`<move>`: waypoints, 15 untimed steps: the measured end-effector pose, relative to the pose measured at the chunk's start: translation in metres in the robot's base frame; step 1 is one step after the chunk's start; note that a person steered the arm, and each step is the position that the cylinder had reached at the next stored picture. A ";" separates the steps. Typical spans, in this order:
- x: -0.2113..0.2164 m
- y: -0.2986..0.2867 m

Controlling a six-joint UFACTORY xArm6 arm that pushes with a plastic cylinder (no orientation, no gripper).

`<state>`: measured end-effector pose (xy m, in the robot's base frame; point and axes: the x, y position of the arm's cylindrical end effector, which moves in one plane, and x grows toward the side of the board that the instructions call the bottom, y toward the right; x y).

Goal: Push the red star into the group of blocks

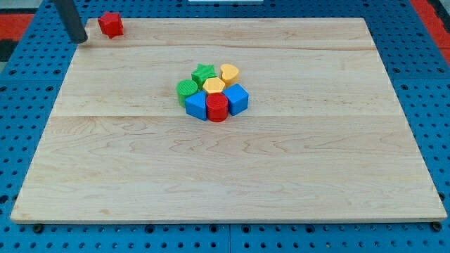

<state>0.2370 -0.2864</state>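
The red star (110,24) lies near the top left corner of the wooden board (225,169). My tip (81,40) is at the board's top left edge, just left of the red star and a little below it, not touching it. The group of blocks sits in the upper middle of the board: a green star (204,74), a yellow heart (229,72), a green round block (187,89), a yellow hexagon (214,86), a blue block (196,105), a red cylinder (217,108) and a blue cube (236,98), all packed together.
The board lies on a blue perforated table (28,98). Red surfaces show at the view's top left corner (17,24) and top right corner (432,10).
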 end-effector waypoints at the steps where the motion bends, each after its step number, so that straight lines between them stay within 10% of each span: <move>1: -0.044 0.001; 5: 0.001 0.131; 10: 0.092 0.123; 15: 0.058 0.224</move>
<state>0.2947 -0.0629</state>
